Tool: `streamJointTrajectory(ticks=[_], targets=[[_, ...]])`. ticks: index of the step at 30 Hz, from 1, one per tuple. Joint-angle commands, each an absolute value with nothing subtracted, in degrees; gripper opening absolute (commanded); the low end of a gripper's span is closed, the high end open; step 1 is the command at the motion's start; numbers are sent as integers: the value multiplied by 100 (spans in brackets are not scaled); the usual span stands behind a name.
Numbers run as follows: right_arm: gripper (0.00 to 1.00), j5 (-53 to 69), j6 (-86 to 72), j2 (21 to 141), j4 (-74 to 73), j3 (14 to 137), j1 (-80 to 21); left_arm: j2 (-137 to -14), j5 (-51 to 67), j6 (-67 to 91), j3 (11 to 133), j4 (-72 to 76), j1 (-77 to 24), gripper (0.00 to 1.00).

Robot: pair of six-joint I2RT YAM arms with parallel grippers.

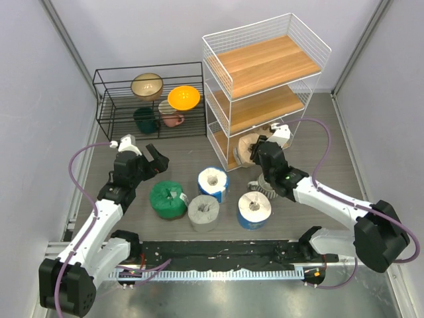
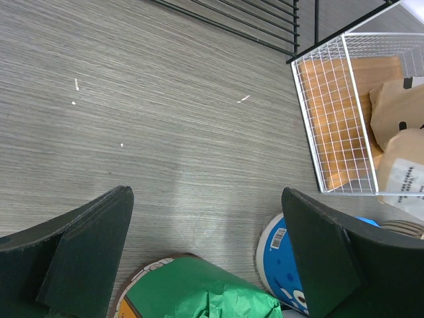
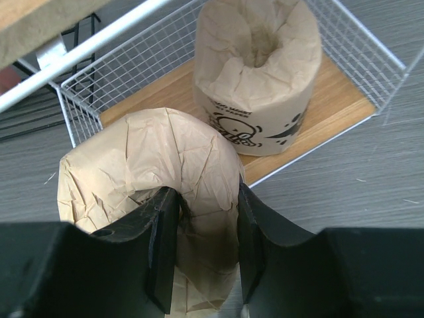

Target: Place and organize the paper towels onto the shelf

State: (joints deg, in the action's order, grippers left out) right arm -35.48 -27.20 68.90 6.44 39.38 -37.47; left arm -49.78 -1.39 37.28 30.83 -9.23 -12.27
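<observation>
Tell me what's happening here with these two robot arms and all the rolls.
The right end effector is shut on a tan roll, pinching its wall, at the front of the white shelf, by its bottom tier. A second tan roll already stands on that tier. The left end effector hangs open above the green roll. That one, a grey roll and two blue-wrapped rolls sit on the table, not yet shelved.

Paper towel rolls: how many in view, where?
6. On the table: green roll, grey roll, two blue-wrapped rolls. One tan roll stands on the shelf's bottom tier; the second tan roll is in the right gripper's jaws beside it. None seem hidden.
</observation>
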Motion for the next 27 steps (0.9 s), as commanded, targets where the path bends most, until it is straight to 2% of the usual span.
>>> streamJointTrajectory(ticks=[1, 27], targets=[[34, -3305, -2778, 7092, 1652, 4052, -3718, -4948, -79, 3691, 3147, -633, -1248, 100], [32, -3472, -2329, 8024, 2979, 4034, -3533, -5001, -62, 3700, 3120, -633, -1248, 100]])
